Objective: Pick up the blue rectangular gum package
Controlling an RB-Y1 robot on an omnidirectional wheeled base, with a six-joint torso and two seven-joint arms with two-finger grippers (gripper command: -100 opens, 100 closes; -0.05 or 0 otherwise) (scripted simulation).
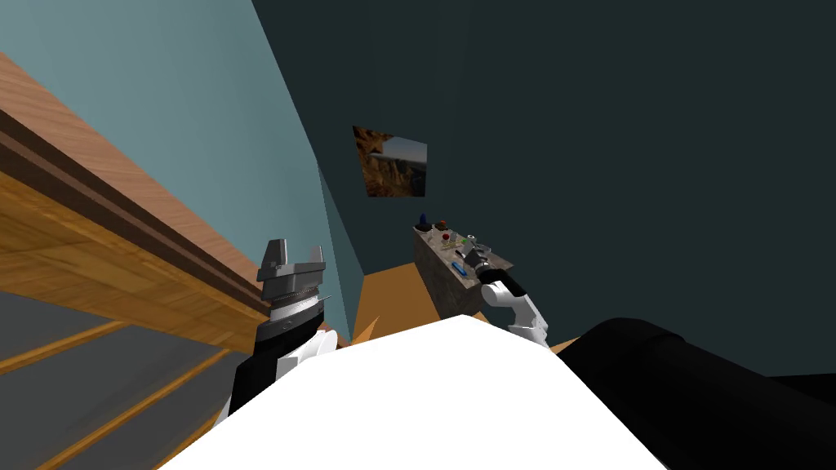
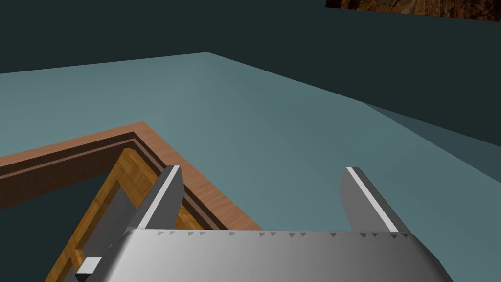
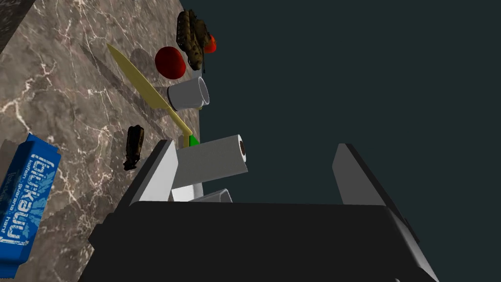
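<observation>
The blue rectangular gum package [image 3: 27, 196] with white lettering lies flat on a brown marbled counter top [image 3: 63, 73]. In the head view the gum package [image 1: 459, 268] is a small blue strip near the counter's [image 1: 437, 285] close end. My right gripper [image 3: 254, 169] hangs open over the counter's edge, off to the side of the package, and holds nothing. A white roll [image 3: 213, 159] stands beyond one of its fingers [image 3: 159, 166]. In the head view the right gripper [image 1: 473, 249] is beside the package. My left gripper [image 1: 295, 254] is raised and open [image 2: 261, 196].
On the counter lie a yellow knife [image 3: 144, 90], an upright white cup [image 3: 188, 95], a red ball [image 3: 170, 62], a brown toy tank [image 3: 192, 36] and a small dark object [image 3: 133, 147]. A wooden door frame [image 1: 122, 237] stands at my left.
</observation>
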